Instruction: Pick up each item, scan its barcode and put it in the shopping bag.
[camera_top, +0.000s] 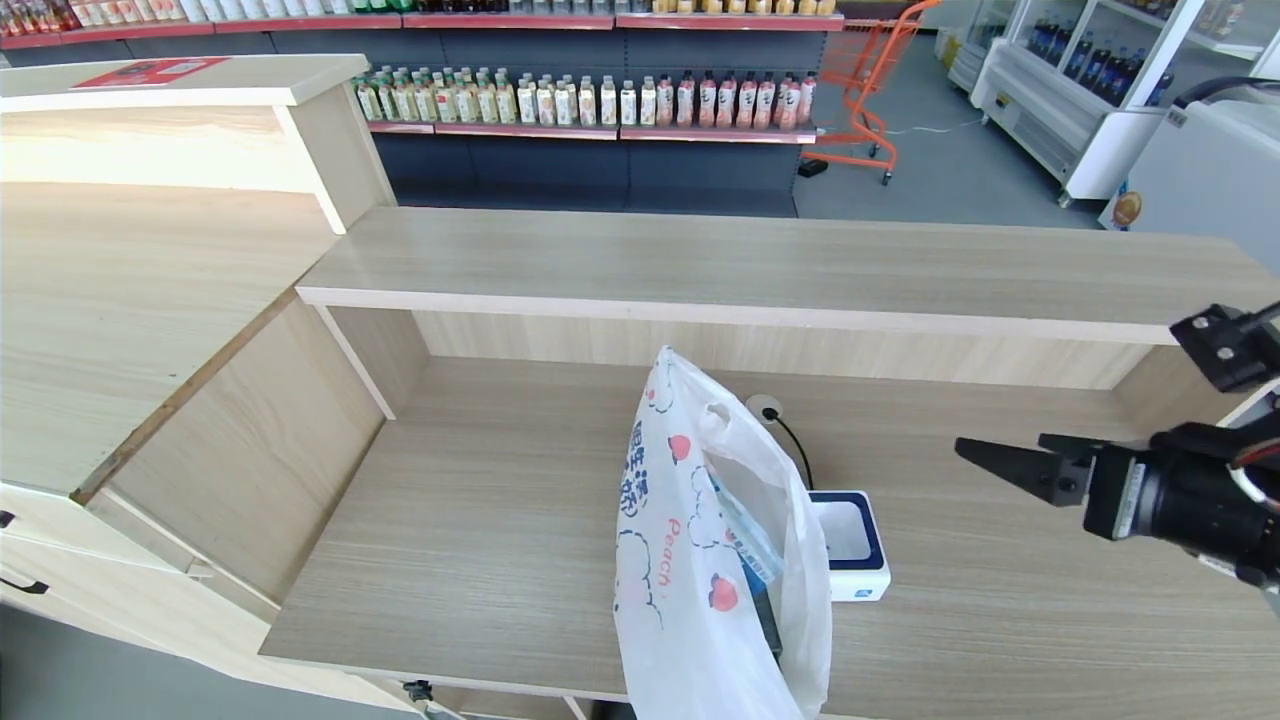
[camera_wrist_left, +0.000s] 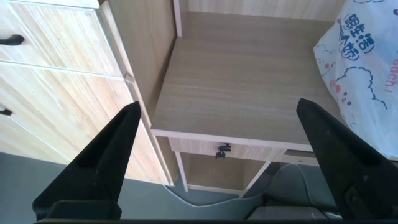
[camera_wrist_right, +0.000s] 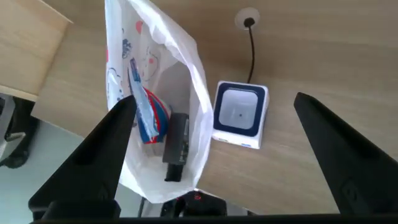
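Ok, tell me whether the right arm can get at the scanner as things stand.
Probably yes: the open right gripper hangs right of the scanner, with nothing between; the bag stands on its other side.

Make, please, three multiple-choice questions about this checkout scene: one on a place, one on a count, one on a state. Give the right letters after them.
1. Where does the scanner stand, relative to the shopping bag?
A. Inside it
B. On the floor below it
C. On the counter, close beside it, on the robot's right

2. How many items show inside the bag?
A. None
B. Two
C. Five

3. In what state is the right gripper?
A. Open and empty
B. Shut on a bottle
C. Shut on the bag's handle

Answers:
1 C: the scanner sits on the wood right next to the bag.
2 B: the right wrist view looks into the bag at a blue-and-white packet and a dark box.
3 A: its jaws stand wide apart with nothing between them.
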